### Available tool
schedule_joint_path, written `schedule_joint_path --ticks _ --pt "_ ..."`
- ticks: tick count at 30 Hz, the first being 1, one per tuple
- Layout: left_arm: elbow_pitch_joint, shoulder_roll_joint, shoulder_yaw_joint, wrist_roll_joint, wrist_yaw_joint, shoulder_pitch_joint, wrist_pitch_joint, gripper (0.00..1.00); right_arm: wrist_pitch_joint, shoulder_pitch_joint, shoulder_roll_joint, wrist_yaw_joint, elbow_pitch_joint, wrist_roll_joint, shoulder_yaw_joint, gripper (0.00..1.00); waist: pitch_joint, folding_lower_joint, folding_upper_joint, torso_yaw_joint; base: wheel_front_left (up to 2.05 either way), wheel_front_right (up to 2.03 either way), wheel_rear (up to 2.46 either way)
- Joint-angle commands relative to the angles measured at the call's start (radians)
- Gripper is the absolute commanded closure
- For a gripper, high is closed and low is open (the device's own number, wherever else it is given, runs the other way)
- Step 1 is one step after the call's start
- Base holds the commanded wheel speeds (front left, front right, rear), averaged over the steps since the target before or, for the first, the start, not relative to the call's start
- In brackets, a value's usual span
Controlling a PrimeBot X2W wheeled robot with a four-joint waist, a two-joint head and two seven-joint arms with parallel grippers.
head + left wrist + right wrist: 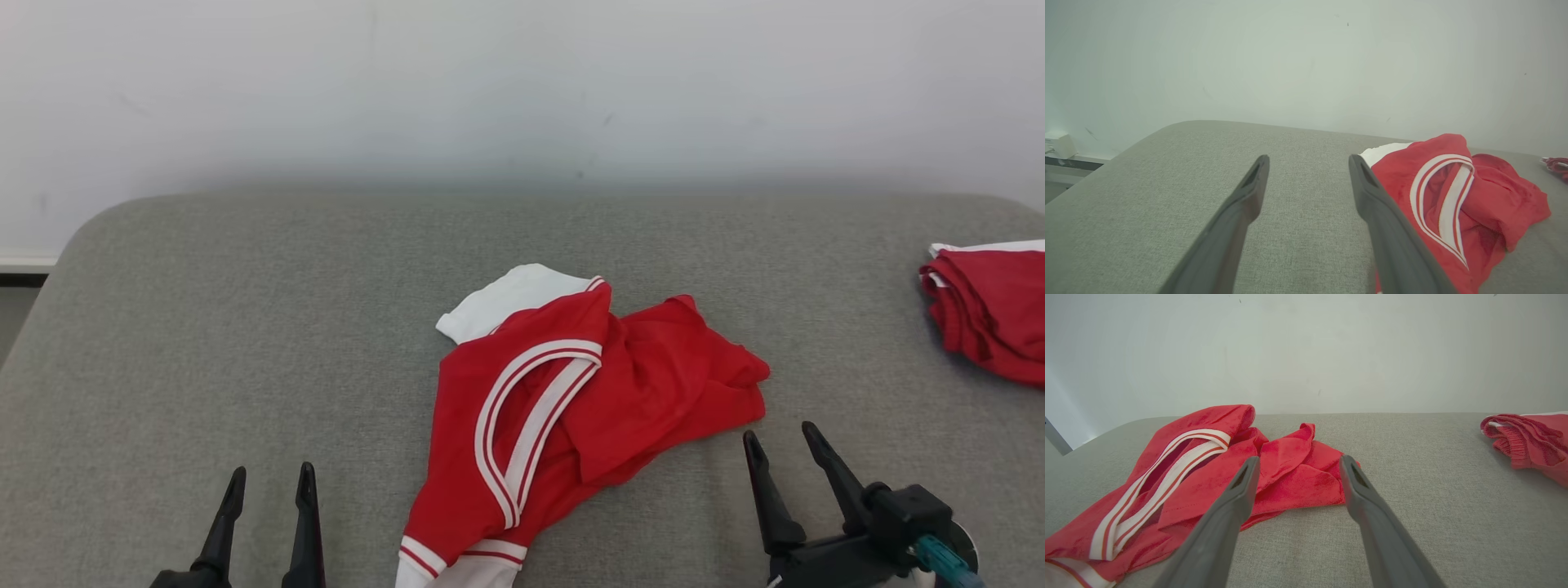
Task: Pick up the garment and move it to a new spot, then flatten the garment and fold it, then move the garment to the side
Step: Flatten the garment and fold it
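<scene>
A grey fabric-covered surface (pixel 204 327) with rounded far corners is set against a plain white wall (pixel 522 82). The crumpled red-and-white garment (pixel 571 392) is located centrally, toward the near edge. A second red garment (pixel 992 310) is placed at the right edge. The left gripper (pixel 273 469) and right gripper (pixel 778 432) are held over the near side with jaws spread and nothing between them.

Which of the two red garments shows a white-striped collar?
The crumpled garment in the middle of the table; the garment at the right edge shows no collar.
</scene>
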Motion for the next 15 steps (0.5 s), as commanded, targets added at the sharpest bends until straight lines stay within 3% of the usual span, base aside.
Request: schedule_joint_path --ticks 1,15 --pt "0.0 0.0 -0.003 -0.008 0.003 -0.008 -0.003 0.0 -0.002 -0.017 -0.004 -0.003 0.013 0.009 0.008 0.0 0.006 0.0 0.0 0.019 0.0 0.0 0.0" --pt "0.006 0.0 -0.043 -0.022 0.014 -0.036 -0.003 0.0 -0.019 -0.202 0.024 -0.003 0.325 0.053 0.071 0.0 0.062 0.0 0.0 0.131 0.0 0.0 0.0"
